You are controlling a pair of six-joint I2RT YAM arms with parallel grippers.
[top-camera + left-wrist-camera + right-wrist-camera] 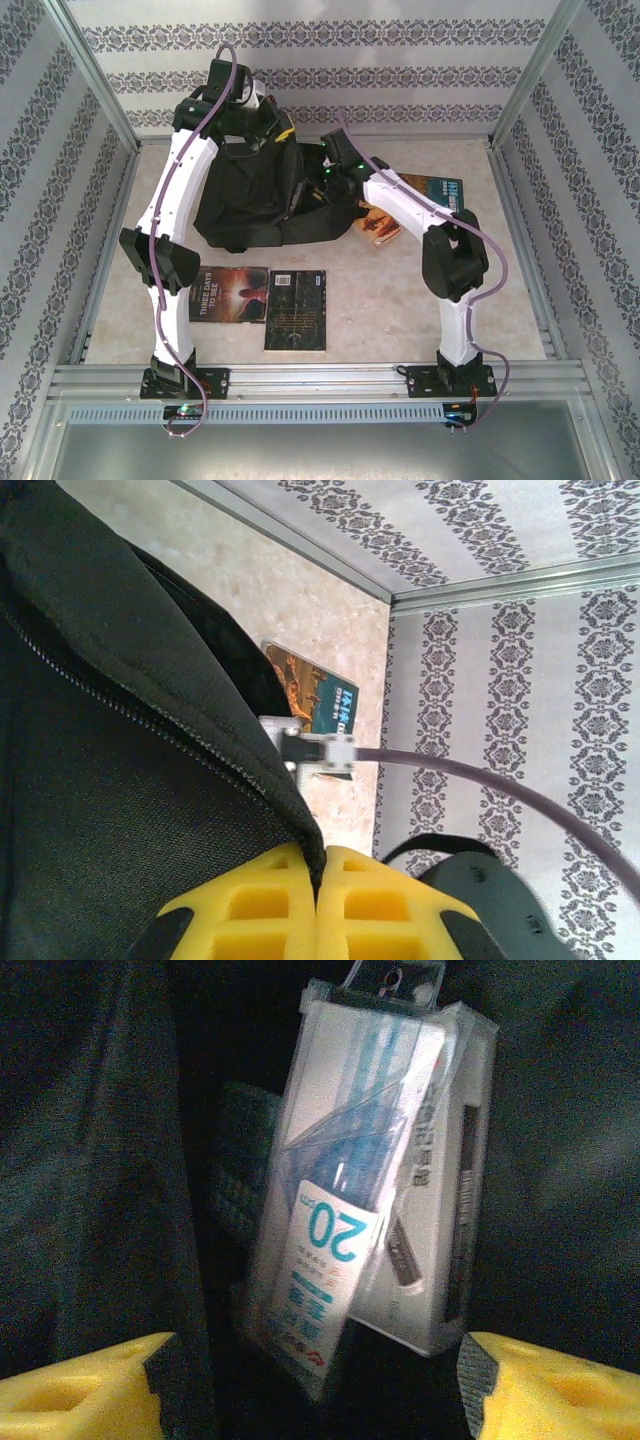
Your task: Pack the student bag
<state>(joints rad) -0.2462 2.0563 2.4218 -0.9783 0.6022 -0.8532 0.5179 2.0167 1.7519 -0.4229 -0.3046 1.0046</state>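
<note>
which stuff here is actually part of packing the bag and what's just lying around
In the job: student bag; left gripper shut on its opening edge; right gripper open inside it; clear stationery packet in the bag.
Lying about, maybe packed later: Three Days to See book; dark book; orange book; teal book.

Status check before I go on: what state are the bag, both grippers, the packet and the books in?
student bag: unzipped, mouth held open.
left gripper: shut on the bag's zipper edge.
right gripper: open, inside the bag.
clear stationery packet: sealed, leaning inside the bag.
Three Days to See book: closed, flat on the table.
dark book: closed, flat.
teal book: closed, flat.
orange book: closed, flat.
</note>
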